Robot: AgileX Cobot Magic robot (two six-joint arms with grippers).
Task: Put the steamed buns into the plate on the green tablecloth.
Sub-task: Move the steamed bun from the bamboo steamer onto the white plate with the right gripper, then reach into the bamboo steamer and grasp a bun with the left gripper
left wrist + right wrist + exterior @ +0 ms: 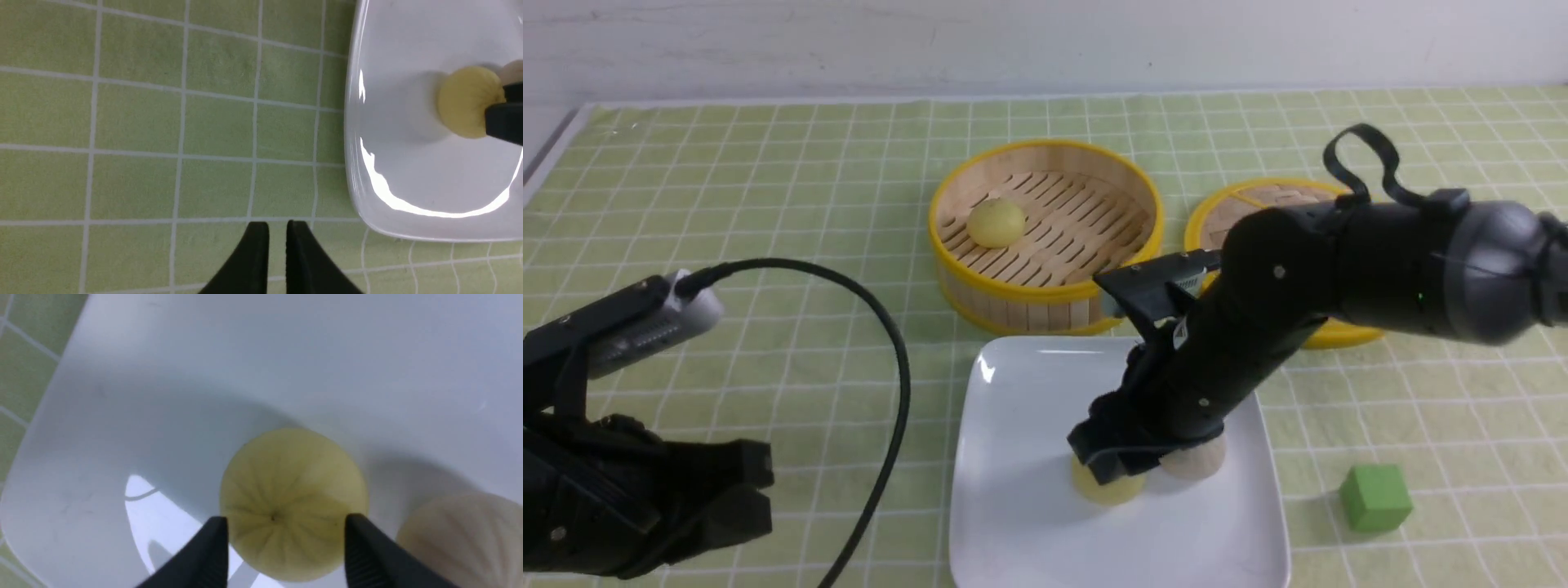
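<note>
My right gripper [1107, 472] [286, 535] is narrowed onto a yellow bun [1112, 488] [292, 506], one pad on each flank just below its dimpled top. The bun seems to sit on the plate [1029, 392] [286, 355], towards its near side, though I cannot tell how hard I am squeezing. The dough looks soft, so the main risk as I see it is that it sticks to a pad when I spread the jaws and gets lifted or rolled. It could then knock the grey-beige bun [1199, 462] [461, 539] just beside it on the plate, or skid on the glossy surface towards the rim. Pulling away at a slant instead of straight up could nudge either bun. My left gripper [737, 494] [278, 245] is well to the left of the plate over the green tablecloth [768, 204], its jaws nearly together and empty. The second yellow bun [996, 222] lies in the bamboo steamer [1045, 304] just beyond the plate, not yet moved.
</note>
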